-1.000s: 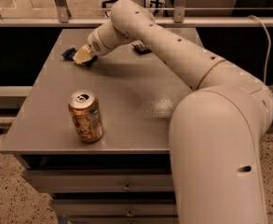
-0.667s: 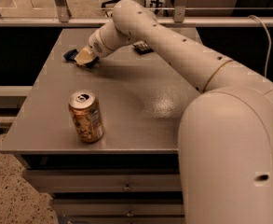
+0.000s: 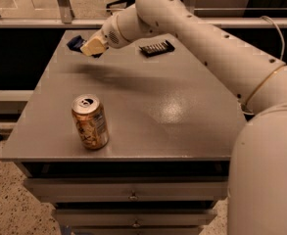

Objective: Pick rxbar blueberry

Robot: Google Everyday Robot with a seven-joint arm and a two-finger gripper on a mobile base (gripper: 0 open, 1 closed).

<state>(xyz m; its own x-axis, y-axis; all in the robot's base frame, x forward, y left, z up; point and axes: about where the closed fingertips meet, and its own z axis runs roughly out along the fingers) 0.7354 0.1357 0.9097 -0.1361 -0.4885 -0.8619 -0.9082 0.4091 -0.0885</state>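
Here, the hand (image 3: 95, 47) hangs over the far left corner of the surface (image 3: 182, 126), closed on the rxbar blueberry (image 3: 76, 42). The bar's dark blue wrapper juts out on the corner side, and a sliver shows below the hand. The bar is judged light, thin and slightly bendable, with a slick, crinkly wrapper. It is best held across its short width near the middle, firmly enough to stop slipping but without crushing it. The black-wrapped bar (image 3: 156, 48) lies apart along the back edge, and the can (image 3: 90, 121) stands upright near the front. Compared with a second earlier, hand and bar both sit higher in view, which suggests the bar has left the surface. The black-wrapped bar, then mostly hidden by the arm, is fully exposed; the can is unmoved.
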